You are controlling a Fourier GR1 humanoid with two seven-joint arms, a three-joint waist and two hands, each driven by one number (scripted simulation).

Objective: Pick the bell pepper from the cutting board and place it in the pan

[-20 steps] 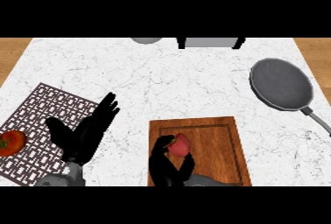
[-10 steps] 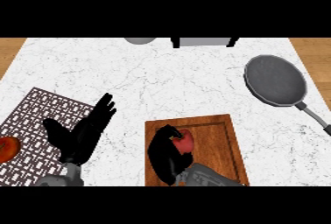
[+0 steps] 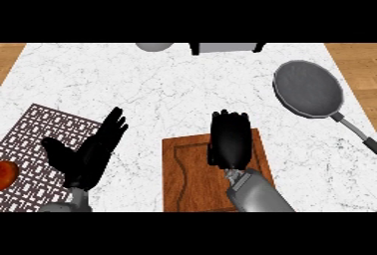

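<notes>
My right hand [image 3: 230, 138] hangs over the far edge of the wooden cutting board [image 3: 188, 174], its back toward me and its fingers curled downward. No bell pepper shows; the hand covers whatever it holds. The grey pan [image 3: 307, 88] lies at the far right of the counter, handle pointing toward the near right, well apart from the hand. At the left, my left hand [image 3: 90, 152] rests open with fingers up, over the edge of the patterned mat.
A brown patterned mat [image 3: 33, 139] covers the near left of the counter, with a red round thing [image 3: 4, 174] at its left edge. A grey bowl [image 3: 154, 47] and a dark-framed grey object [image 3: 225, 47] stand at the far edge.
My right hand has moved from the board's near part to its far edge, turning its back up. The red pepper seen in its fingers before is now hidden. The left hand barely moved.
</notes>
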